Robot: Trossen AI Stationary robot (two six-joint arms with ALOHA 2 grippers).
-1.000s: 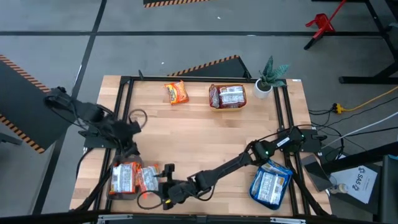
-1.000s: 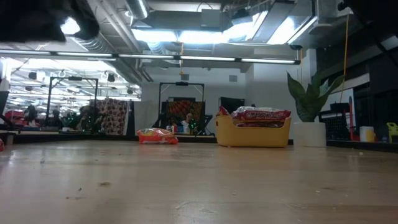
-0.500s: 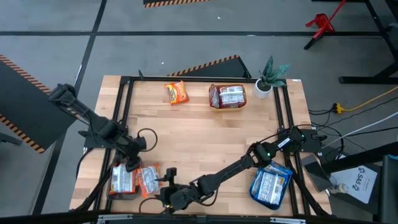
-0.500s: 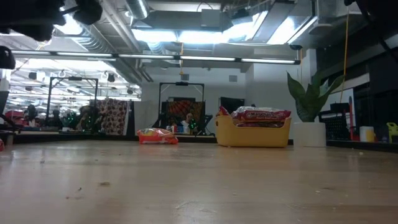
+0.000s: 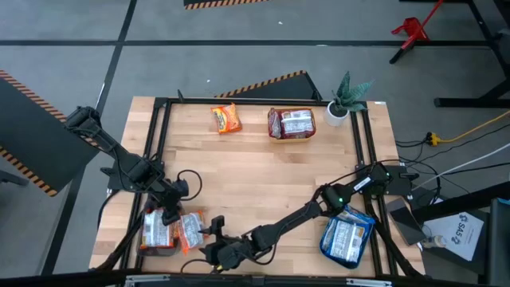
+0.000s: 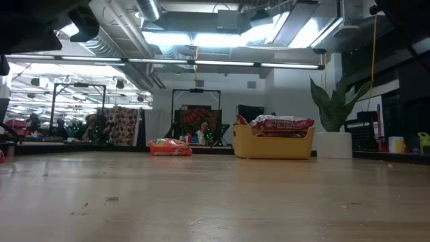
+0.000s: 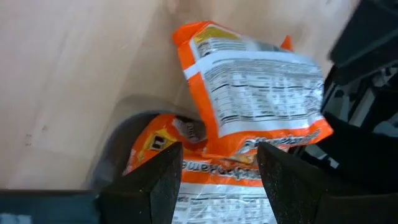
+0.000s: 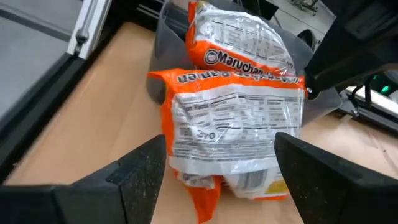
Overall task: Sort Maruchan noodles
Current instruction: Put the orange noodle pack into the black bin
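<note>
You were in the middle of the orange sort. Both tools had met at the near-left corner of the desk [image 5: 263, 179], where the orange packets [image 5: 169, 229] were piled in and against a grey tray [image 8: 163, 43]. The left tool [image 5: 168, 215] hung just over that pile with its fingers [image 7: 158, 177] parted and nothing between them; one orange packet [image 7: 255, 93] lay back-side up just ahead of it, half off the tray. The right tool [image 5: 213, 247] had reached across from the other side, also spread and empty, facing the same overhanging packet [image 8: 233, 127].

Elsewhere, the red-and-white packets [image 5: 292, 123] sat in the yellow bowl [image 6: 272, 144], the blue ones [image 5: 346, 237] lay stacked at the near right, and one stray orange packet [image 5: 226, 118] waited at the far edge.

Your next move probably called for nudging or lifting the overhanging packet fully into the tray, with only one tool working so the arms did not collide, then fetching the stray.
</note>
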